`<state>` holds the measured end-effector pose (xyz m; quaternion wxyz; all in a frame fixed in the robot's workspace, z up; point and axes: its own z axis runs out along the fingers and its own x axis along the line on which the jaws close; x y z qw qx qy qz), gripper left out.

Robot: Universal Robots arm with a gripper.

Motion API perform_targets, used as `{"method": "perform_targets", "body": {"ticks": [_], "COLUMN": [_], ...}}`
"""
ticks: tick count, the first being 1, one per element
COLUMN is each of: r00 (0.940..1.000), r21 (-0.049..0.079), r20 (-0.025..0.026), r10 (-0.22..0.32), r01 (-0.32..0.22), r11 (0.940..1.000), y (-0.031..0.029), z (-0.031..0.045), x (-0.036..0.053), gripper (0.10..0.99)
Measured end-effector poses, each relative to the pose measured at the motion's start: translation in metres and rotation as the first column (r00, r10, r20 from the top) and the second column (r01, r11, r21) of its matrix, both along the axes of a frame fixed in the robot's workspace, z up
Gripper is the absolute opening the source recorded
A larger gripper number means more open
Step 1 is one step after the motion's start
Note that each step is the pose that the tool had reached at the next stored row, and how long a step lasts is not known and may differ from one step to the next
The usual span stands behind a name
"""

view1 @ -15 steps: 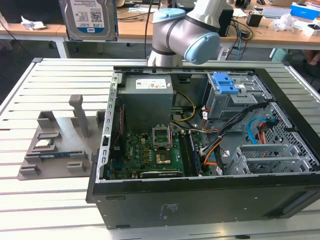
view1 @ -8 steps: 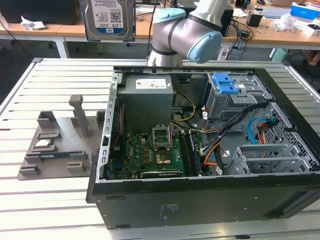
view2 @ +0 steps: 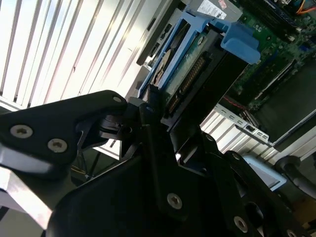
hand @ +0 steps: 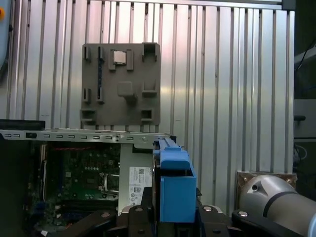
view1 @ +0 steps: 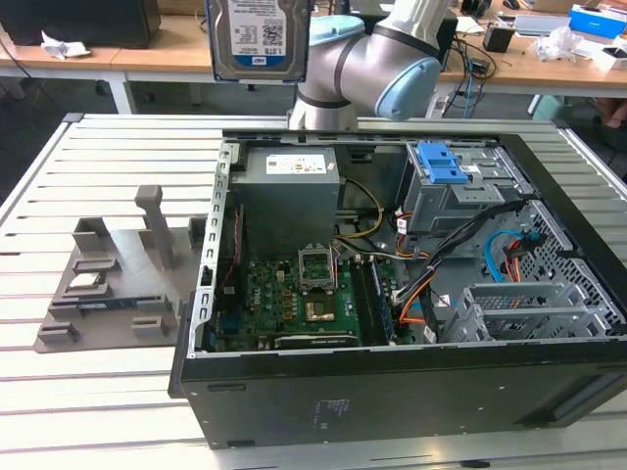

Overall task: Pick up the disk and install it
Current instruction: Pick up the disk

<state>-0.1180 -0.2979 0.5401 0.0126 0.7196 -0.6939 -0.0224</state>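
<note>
Pincer closed: black gripper [view2: 177, 123] clamps the flat silver-grey rectangular disk [view1: 260, 39], blue plastic framed. It hangs above the open black metal case's [view1: 392, 392] far side.

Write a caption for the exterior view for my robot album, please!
Robot arm holds the disk high above an open computer case on a slatted table.

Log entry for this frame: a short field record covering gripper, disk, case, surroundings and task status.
gripper: gripper shut on the disk
disk pose: held in the air, upright, label facing the exterior view
case: computer case open, on the slatted table
beside case: grey holder, on the exterior view's left
status: picked up, not yet installed
</note>
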Motion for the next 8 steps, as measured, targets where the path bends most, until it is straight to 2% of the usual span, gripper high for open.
{"method": "perform_targets", "body": {"ticks": [8], "r00": [1.0000], "r21": [0.000], "r20": [-0.0006], "r10": [0.000], "r01": [0.000], "r11": [1.0000], "y": [0.0000], "z": [0.0000], "x": [0.0337], "gripper": [0.365]}}
